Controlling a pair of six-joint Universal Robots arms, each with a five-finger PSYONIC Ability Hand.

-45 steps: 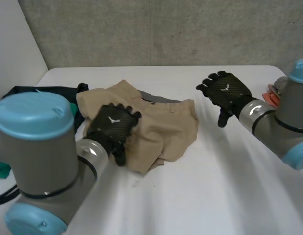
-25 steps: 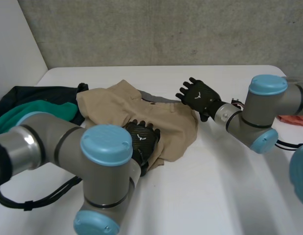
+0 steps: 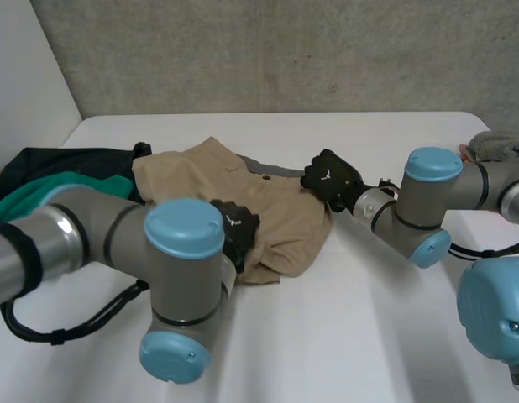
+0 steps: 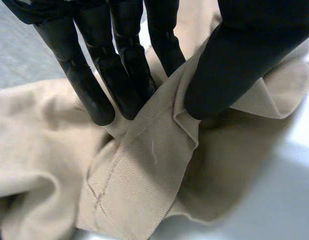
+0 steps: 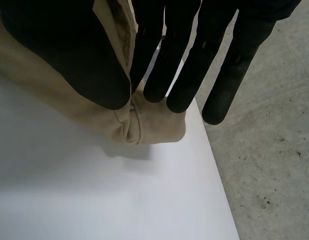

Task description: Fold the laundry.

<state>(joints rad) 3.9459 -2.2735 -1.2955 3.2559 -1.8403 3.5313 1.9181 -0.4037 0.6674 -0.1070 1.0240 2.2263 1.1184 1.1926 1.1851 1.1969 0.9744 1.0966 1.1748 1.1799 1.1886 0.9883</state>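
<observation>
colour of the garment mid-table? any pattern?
Plain tan, no pattern. The shorts show best in the head view.

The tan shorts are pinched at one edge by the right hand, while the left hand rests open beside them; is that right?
Not quite: the left wrist view shows the left hand pinching a fold of the tan shorts too. The right hand does pinch one edge.
</observation>
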